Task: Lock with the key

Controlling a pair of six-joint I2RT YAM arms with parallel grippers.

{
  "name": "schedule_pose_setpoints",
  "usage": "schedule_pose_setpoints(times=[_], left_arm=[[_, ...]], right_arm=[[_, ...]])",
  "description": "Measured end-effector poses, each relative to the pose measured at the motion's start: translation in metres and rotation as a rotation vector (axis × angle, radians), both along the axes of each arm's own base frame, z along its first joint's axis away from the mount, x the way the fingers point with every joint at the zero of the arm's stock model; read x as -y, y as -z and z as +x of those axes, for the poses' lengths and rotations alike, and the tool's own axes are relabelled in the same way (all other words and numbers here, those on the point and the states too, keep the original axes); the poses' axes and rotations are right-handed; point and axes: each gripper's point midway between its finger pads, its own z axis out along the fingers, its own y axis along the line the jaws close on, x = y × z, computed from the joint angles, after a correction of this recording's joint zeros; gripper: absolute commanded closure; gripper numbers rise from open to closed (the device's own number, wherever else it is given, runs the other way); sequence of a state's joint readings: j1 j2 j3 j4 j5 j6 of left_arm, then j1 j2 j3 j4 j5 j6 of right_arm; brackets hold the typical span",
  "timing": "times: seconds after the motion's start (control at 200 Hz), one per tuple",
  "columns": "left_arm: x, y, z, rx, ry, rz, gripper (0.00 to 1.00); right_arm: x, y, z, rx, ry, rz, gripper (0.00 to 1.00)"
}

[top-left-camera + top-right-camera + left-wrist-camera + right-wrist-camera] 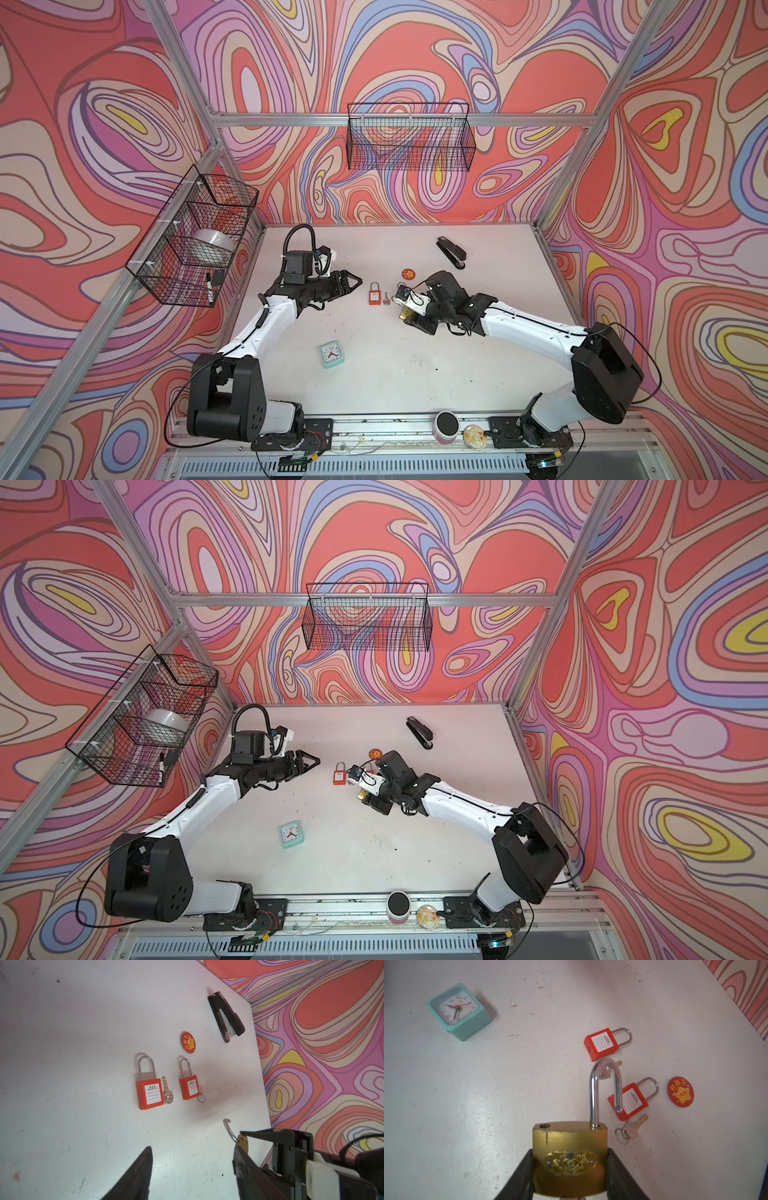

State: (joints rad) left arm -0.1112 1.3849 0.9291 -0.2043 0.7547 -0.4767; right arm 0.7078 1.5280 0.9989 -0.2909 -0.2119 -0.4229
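My right gripper is shut on the body of a brass padlock, one finger on each side. Its steel shackle stands swung open, free end out of the hole. The padlock hangs well above the table in both top views. Two red padlocks lie flat with shackles closed. A small key lies beside one and a key on a ring beside the other. My left gripper is open and holds nothing, a short way left of the nearer red padlock.
A black stapler lies at the back, and a round red badge sits near the right wrist. A teal clock stands front left. A cup sits on the front rail. Wire baskets hang on the walls.
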Motion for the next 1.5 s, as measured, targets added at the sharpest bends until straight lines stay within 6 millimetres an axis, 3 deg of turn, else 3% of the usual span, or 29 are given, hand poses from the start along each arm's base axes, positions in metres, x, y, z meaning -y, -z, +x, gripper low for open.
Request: schedule_pose_setpoints(times=[0.2, 0.391, 0.911, 1.057, 1.172, 1.217, 1.267, 1.352, 1.497], left_arm=[[0.040, -0.010, -0.021, 0.015, 0.154, -0.062, 0.42], [0.066, -0.013, -0.029, 0.023, 0.236, -0.106, 0.45], [0.091, -0.004, -0.030, -0.011, 0.289, -0.153, 0.62], [0.092, -0.005, -0.030, -0.009, 0.292, -0.155, 0.75], [0.093, -0.006, -0.030, -0.011, 0.293, -0.162, 0.94], [0.093, -0.005, -0.030, -0.020, 0.287, -0.165, 1.00], [0.093, -0.005, -0.029, -0.027, 0.280, -0.166, 1.00], [0.092, -0.005, -0.029, -0.033, 0.273, -0.169, 1.00], [0.092, -0.002, -0.026, -0.031, 0.261, -0.158, 1.00]], right_arm=[[-0.006, -0.014, 0.012, 0.010, 0.017, 0.052, 0.64], [-0.022, -0.033, 0.021, 0.035, -0.007, 0.108, 0.64], [-0.038, -0.056, 0.030, 0.070, -0.037, 0.175, 0.65], [-0.042, -0.058, 0.034, 0.078, -0.039, 0.185, 0.65], [-0.042, -0.055, 0.035, 0.074, -0.037, 0.181, 0.64], [-0.042, -0.055, 0.035, 0.075, -0.035, 0.181, 0.62], [-0.042, -0.055, 0.036, 0.081, -0.032, 0.178, 0.57], [-0.041, -0.055, 0.037, 0.084, -0.027, 0.178, 0.40], [-0.044, -0.063, 0.038, 0.092, -0.023, 0.208, 0.30]])
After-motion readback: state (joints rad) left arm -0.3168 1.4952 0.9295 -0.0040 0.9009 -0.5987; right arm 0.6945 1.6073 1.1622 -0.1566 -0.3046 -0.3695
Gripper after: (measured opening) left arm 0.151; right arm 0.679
